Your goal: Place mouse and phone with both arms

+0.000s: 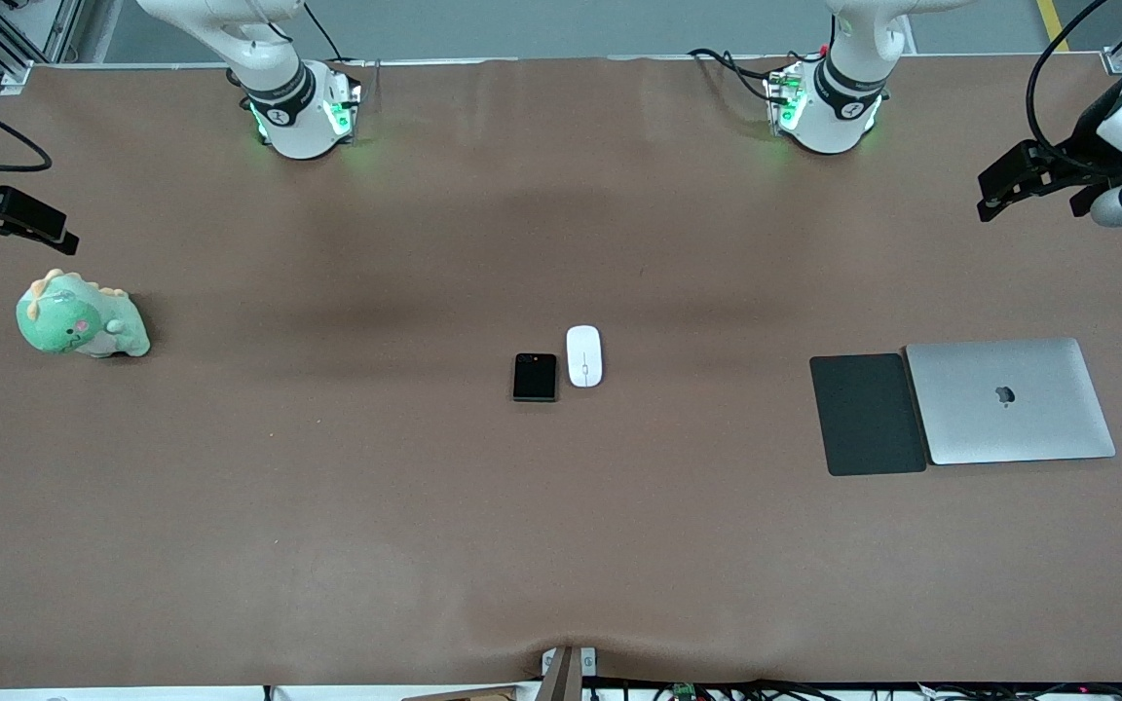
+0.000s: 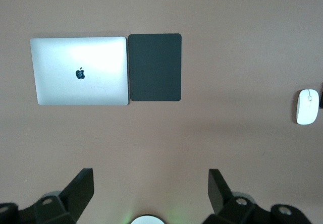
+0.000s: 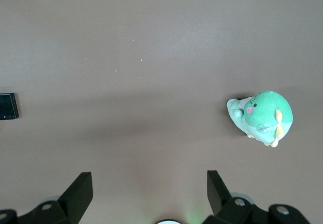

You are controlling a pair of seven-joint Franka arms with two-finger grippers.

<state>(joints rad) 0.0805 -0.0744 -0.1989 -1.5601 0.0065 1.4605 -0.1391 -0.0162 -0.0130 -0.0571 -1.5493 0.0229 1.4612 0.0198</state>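
Note:
The white oval mouse (image 1: 583, 355) lies mid-table, with the black glossy phone (image 1: 535, 377) right beside it, toward the right arm's end and slightly nearer the front camera. My left gripper (image 1: 1028, 190) is raised over the left arm's end of the table, open and empty (image 2: 150, 178); its wrist view shows the mouse (image 2: 307, 106) far off. My right gripper (image 1: 11, 216) is raised over the right arm's end, open and empty (image 3: 149, 179); its wrist view shows the phone (image 3: 8, 106) at the picture's edge. Both grippers are far from both objects.
A closed silver laptop (image 1: 1009, 399) and a dark grey pad (image 1: 868, 414) lie side by side toward the left arm's end, also seen in the left wrist view (image 2: 79, 71) (image 2: 155, 67). A green plush dinosaur (image 1: 81, 316) sits toward the right arm's end.

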